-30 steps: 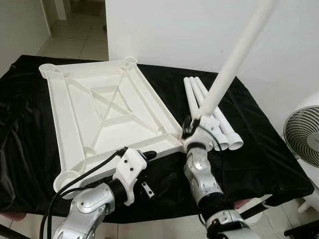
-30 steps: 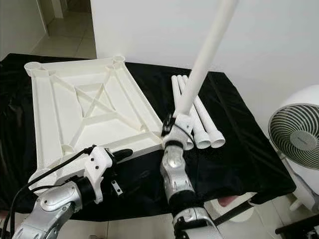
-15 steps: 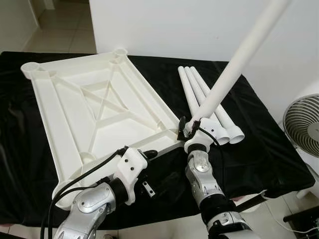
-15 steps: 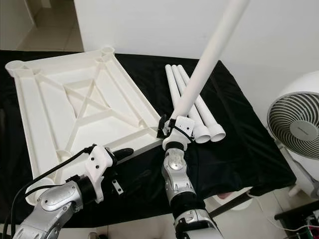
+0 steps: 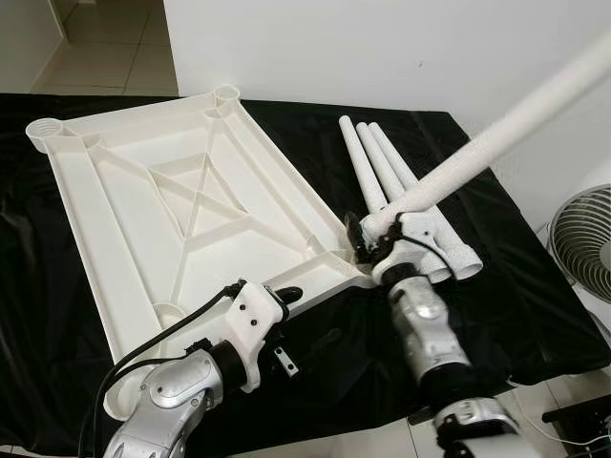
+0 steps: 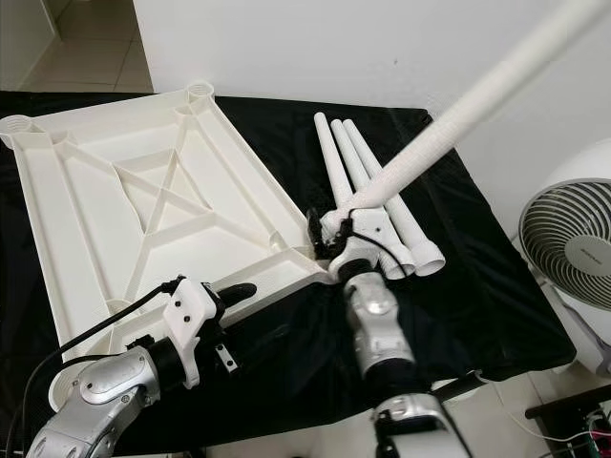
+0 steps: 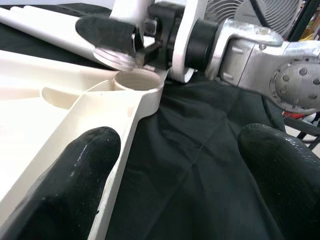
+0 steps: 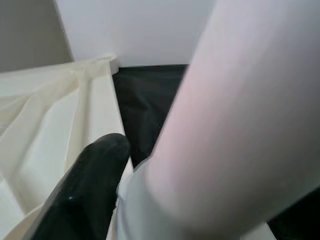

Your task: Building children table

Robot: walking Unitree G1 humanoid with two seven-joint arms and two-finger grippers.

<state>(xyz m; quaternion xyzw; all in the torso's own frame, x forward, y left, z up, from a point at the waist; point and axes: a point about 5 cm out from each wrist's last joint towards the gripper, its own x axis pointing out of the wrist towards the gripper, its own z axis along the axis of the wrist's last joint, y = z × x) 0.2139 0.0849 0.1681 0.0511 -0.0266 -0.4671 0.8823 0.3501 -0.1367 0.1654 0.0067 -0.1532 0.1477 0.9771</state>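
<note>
Your right gripper (image 5: 368, 240) is closed on a white table leg (image 5: 496, 134), whose lower end hangs just above the corner socket (image 7: 139, 80) of the upturned tabletop (image 5: 172, 200). The leg is strongly tilted, so it may jam on the socket rim or push the tabletop away. Your left gripper (image 7: 175, 175) is open, one finger resting on the tabletop edge.

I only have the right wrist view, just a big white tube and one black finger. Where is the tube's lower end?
Observer: The leg held by the right gripper has its end just above the corner socket of the tabletop, not seated.
Operator: How is it angled?
Observer: Tilted steeply up toward the robot's right.
Operator: And the left gripper?
Observer: The left gripper is open, one finger over the tabletop's near edge.
</note>
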